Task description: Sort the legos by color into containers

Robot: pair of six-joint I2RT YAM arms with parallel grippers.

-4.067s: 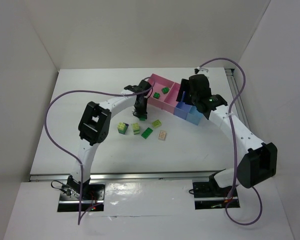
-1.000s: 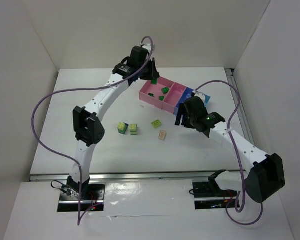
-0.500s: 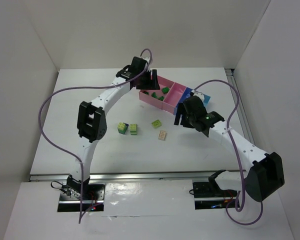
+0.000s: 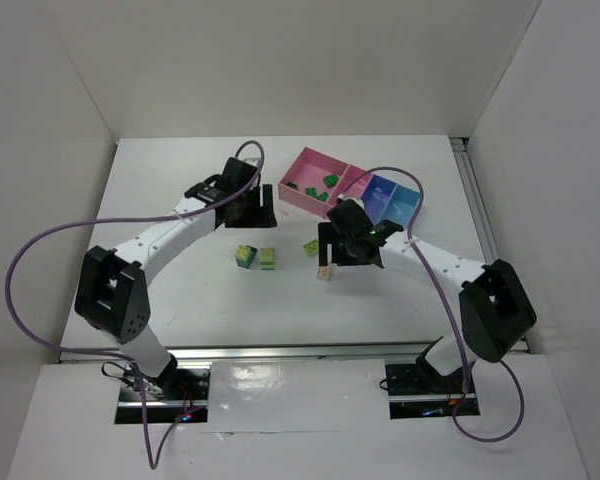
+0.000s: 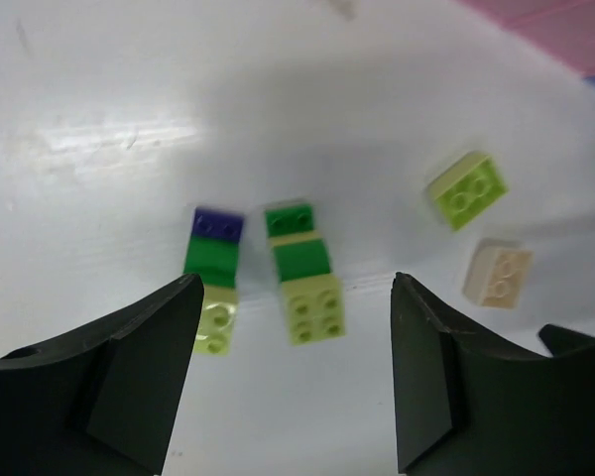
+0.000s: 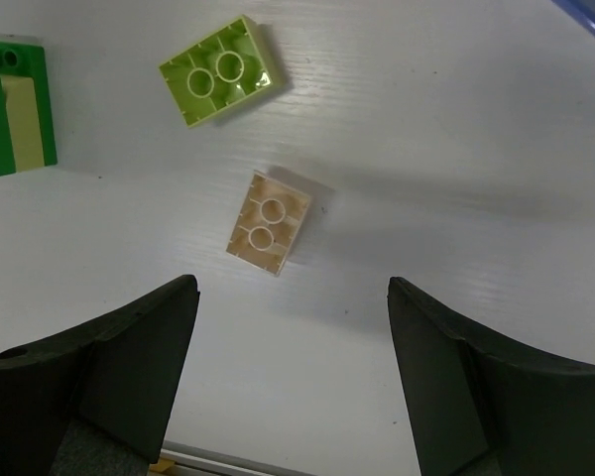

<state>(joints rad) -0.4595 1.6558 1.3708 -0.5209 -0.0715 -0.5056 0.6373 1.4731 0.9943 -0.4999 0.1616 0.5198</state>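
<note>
Over the white counter [image 4: 180, 290], the left gripper [image 5: 293, 337] has swung back from the pink plastic bin [image 4: 298, 166], where its dark green brick [image 4: 330, 181] now lies sorted. Its jaws are spread above two green-and-lime brick stacks [image 5: 305, 273]. The right gripper [image 6: 293, 367], also spread, has come over the small cream brick [image 6: 269, 223].

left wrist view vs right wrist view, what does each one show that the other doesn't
Only the left wrist: the blue-bottomed brick stack, whole, and an edge of the pink bin.
Only the right wrist: no extra brick, but the right gripper is open, with the cream brick just ahead of its fingers.
Both: the lime brick, the cream brick, and the green-and-cream stack, which the right wrist cuts off at its left edge.
</note>
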